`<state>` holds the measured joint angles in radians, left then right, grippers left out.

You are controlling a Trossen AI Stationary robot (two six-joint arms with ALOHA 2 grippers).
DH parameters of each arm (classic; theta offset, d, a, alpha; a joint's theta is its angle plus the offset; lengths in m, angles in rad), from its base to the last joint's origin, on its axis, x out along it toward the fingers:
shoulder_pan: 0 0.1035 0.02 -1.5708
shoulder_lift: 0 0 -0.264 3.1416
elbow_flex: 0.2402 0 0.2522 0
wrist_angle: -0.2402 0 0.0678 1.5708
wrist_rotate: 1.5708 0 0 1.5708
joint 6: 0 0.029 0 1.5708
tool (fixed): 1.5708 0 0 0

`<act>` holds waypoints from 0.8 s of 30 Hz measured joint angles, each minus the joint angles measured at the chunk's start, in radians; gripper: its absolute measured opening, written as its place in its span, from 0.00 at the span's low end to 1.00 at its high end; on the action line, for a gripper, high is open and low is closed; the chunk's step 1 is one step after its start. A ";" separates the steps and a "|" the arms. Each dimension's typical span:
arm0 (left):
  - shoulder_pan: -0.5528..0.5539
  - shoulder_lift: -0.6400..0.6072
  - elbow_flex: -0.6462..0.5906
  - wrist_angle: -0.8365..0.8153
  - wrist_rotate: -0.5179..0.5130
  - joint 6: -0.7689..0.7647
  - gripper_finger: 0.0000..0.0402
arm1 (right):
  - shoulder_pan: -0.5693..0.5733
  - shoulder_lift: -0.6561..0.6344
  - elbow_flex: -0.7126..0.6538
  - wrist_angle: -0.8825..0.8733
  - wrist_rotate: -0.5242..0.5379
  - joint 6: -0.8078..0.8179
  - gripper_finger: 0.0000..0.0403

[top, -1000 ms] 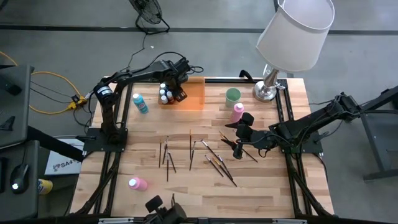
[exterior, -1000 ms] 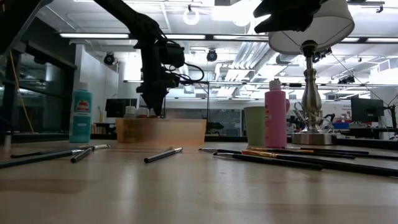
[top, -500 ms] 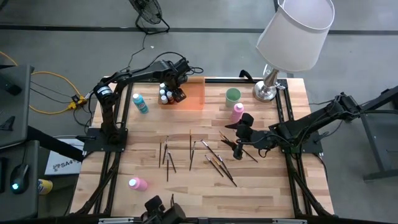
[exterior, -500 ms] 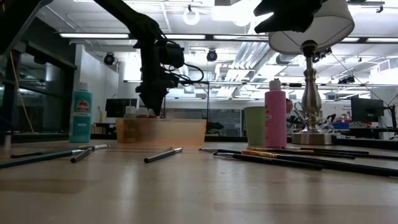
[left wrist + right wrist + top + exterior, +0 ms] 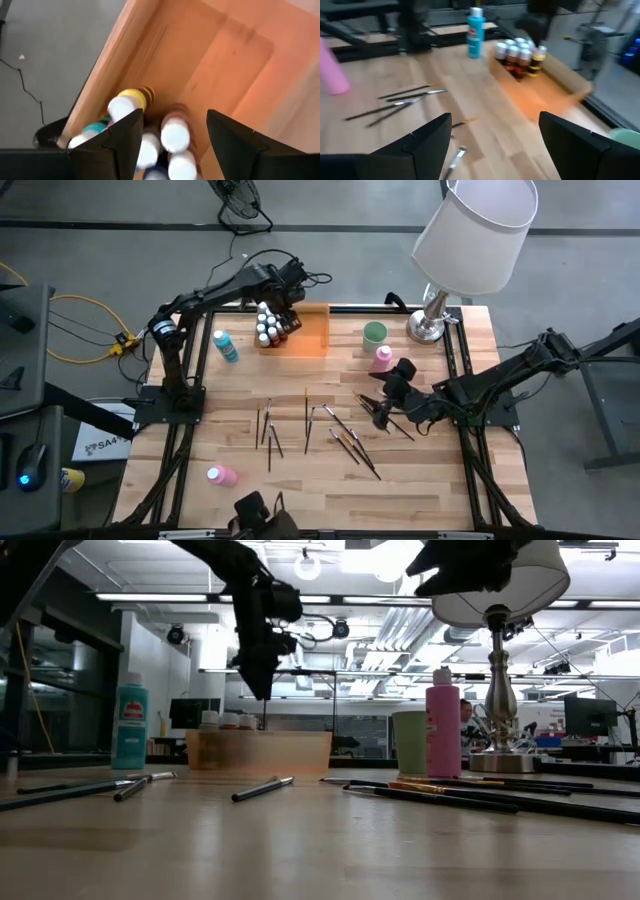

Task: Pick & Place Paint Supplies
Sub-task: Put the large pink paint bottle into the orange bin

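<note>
The left gripper (image 5: pixel 287 292) has lifted clear of the translucent orange plastic tray (image 5: pixel 312 332) at upper left, fingers open and empty — a bottle looks freshly delivered among the white-capped glossy bottles (image 5: pixel 266 326) clustered there. Thin dark paintbrushes (image 5: pixel 340 432) lie scattered mid-table. At centre right, the right gripper (image 5: pixel 388 405) is still over them, fingers spread wide.

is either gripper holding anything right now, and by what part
Nothing is held. The left gripper hangs open above the bottles in the orange tray, touching none. The right gripper is open over the brushes, empty.
</note>
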<state>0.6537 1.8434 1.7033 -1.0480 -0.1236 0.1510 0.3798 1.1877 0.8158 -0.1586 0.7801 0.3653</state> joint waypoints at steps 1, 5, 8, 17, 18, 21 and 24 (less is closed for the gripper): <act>-0.001 -0.015 0.000 -0.008 0.000 0.002 0.53 | 0.009 0.000 0.000 -0.027 0.035 0.021 0.73; -0.015 -0.097 -0.019 0.001 0.021 0.002 0.53 | 0.048 -0.003 0.000 -0.130 0.165 0.117 0.73; -0.048 -0.185 -0.076 0.054 0.025 -0.001 0.53 | 0.081 -0.005 0.000 -0.224 0.248 0.239 0.73; -0.219 -0.464 -0.401 0.338 0.029 -0.006 0.53 | 0.123 0.030 0.000 -0.523 0.469 0.635 0.73; -0.234 -0.491 -0.445 0.364 0.029 -0.008 0.53 | 0.118 0.038 0.000 -0.533 0.475 0.650 0.73; -0.275 -0.565 -0.574 0.481 0.030 -0.024 0.53 | 0.115 0.075 -0.002 -0.546 0.485 0.659 0.73; -0.312 -0.632 -0.689 0.576 0.031 -0.034 0.53 | 0.124 0.107 -0.047 -0.527 0.562 0.700 0.73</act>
<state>0.3421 1.2111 1.0138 -0.4723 -0.0925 0.1166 0.5040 1.2952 0.7687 -0.6852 1.3423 1.0651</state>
